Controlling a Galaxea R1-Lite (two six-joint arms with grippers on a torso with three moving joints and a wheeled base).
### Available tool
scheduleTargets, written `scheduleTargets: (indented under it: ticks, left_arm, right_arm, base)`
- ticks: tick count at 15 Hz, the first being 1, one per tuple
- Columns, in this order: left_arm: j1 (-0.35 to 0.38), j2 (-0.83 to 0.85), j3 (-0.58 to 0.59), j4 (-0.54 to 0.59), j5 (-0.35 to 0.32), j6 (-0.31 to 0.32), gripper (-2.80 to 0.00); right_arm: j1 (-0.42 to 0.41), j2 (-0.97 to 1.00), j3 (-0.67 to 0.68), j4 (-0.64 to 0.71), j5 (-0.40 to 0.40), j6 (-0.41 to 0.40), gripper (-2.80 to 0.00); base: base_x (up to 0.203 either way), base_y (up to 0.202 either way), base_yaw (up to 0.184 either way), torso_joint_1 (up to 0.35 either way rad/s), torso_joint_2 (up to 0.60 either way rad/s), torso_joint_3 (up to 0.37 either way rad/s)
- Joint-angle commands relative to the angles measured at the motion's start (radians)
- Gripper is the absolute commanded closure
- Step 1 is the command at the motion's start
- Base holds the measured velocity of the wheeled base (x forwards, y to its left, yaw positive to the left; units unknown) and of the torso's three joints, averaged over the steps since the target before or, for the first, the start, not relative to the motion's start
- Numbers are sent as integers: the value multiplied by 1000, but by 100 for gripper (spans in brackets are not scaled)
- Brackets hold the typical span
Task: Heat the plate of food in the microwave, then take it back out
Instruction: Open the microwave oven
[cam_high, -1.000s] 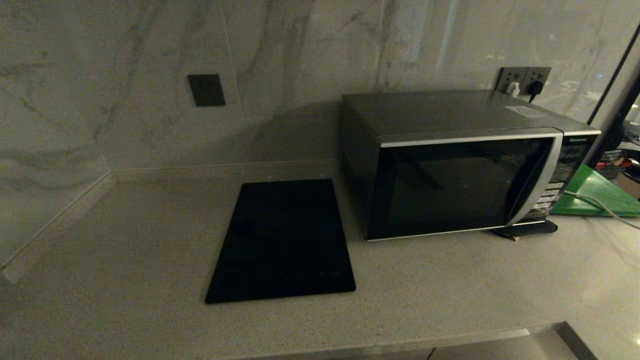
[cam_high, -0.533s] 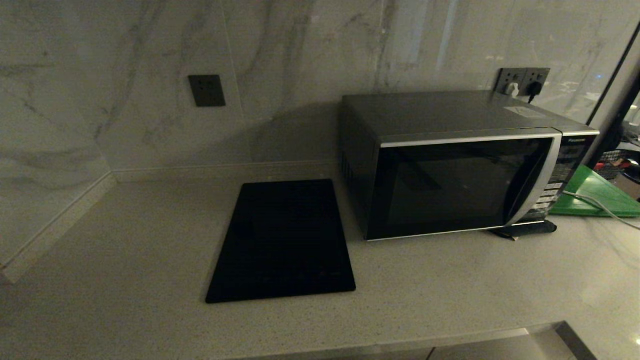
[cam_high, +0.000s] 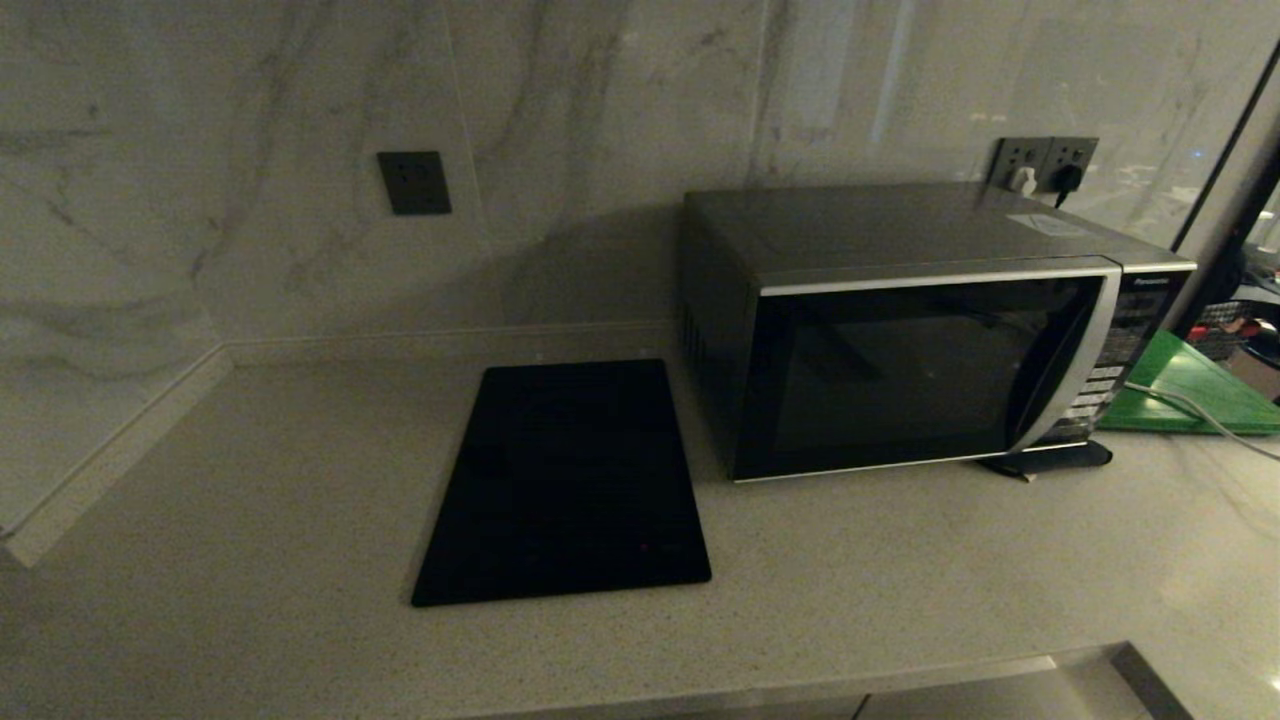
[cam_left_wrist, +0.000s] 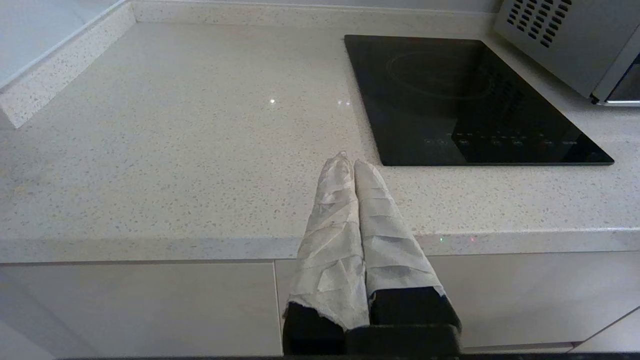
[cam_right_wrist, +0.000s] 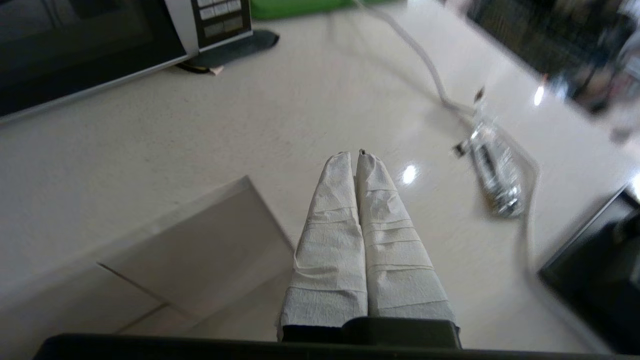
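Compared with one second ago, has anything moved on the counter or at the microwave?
Nothing has visibly changed in the head view. The microwave stands with its door closed as before, and the black slab lies in the same place on the counter, left of it. No plate and no arm appears in that view. Both grippers, left and right, are shut and empty near the counter's front edge.

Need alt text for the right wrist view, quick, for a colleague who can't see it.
The right gripper, its cloth-wrapped fingers shut and empty, hangs over the pale countertop. The microwave with its door closed stands beyond, with a white cable trailing across the counter.
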Motion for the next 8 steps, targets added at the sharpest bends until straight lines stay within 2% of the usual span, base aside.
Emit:
scheduleTargets:
  ticks: [1, 3, 6, 8]
  left_arm:
    - [0, 2, 0, -1, 1, -1, 0]
    - [0, 2, 0, -1, 1, -1, 0]
    - [0, 2, 0, -1, 1, -1, 0]
    - [0, 2, 0, -1, 1, -1, 0]
  right_arm:
    - [16, -154, 35, 3, 0, -42, 0]
    - [17, -224, 69, 3, 5, -51, 0]
    - [20, -242, 77, 3, 10, 12, 0]
    - [43, -323, 115, 2, 18, -25, 0]
  base:
    - [0, 0, 0, 0, 0, 0]
    - [0, 0, 0, 0, 0, 0]
    - [0, 0, 0, 0, 0, 0]
    - [0, 0, 0, 0, 0, 0]
